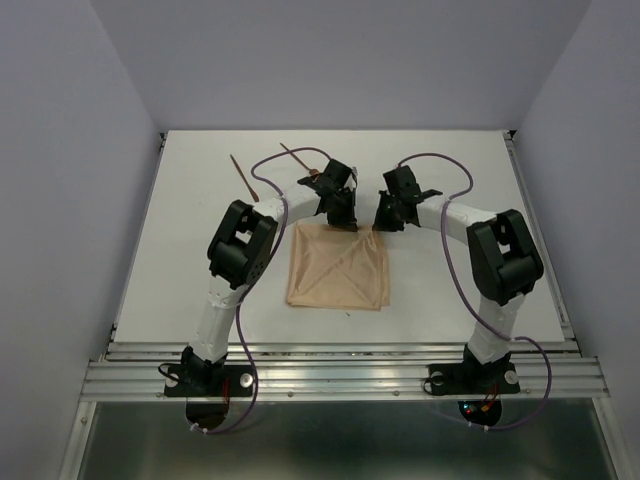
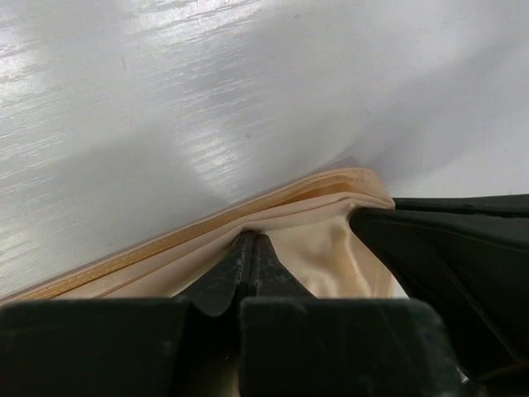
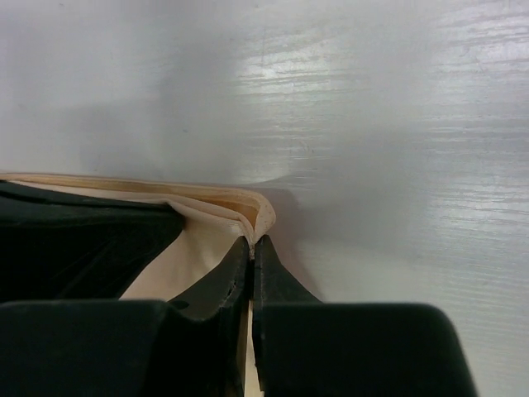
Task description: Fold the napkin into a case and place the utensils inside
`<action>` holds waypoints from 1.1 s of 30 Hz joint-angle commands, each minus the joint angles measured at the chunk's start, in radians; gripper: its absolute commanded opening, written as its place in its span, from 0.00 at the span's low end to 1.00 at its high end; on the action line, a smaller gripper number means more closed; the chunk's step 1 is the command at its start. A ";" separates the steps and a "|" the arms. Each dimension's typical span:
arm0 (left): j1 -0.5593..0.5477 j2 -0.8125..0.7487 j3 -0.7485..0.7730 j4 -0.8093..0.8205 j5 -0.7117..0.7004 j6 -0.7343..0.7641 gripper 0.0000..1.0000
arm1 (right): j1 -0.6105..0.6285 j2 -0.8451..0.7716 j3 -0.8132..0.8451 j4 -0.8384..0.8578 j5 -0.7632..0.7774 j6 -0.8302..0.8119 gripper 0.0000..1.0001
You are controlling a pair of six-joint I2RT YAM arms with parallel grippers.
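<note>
The napkin [image 1: 337, 268] lies flat near the middle of the white table [image 1: 450, 290], folded into a layered tan square with faint diagonal creases. Both tools meet it along its 12 o'clock edge.

The left tool [image 1: 345, 222] comes down at about 12 to 1 o'clock on the napkin. In the left wrist view its two dark fingers are pressed together with almost no gap, and the stacked edge of the napkin dips in between their tips, so it has hold of the cloth there.

The right tool [image 1: 384, 222] sits at the napkin's 1 o'clock corner, just beside the left one. In its own wrist view the fingers are likewise closed to a thin slit, with the rounded, layered corner of the napkin caught right at their tips. Each wrist view also shows the other tool's black finger resting close by on the cloth.

The utensils lie well apart from the napkin, toward 10 and 11 o'clock on the table: one thin reddish-brown stick [image 1: 244, 175] slants near the left side, the other [image 1: 298, 157] lies just beyond the left tool. Their heads are too small to tell apart.
</note>
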 commanded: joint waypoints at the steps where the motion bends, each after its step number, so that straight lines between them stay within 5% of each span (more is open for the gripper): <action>1: 0.009 -0.004 -0.041 -0.016 -0.031 0.008 0.00 | -0.005 -0.077 0.016 0.042 -0.025 0.019 0.01; 24: 0.020 -0.022 -0.092 0.007 -0.037 -0.003 0.00 | 0.119 0.006 0.113 0.052 -0.030 0.112 0.01; 33: 0.034 -0.143 -0.130 -0.010 -0.054 -0.018 0.00 | 0.119 0.013 0.106 0.045 0.032 0.140 0.01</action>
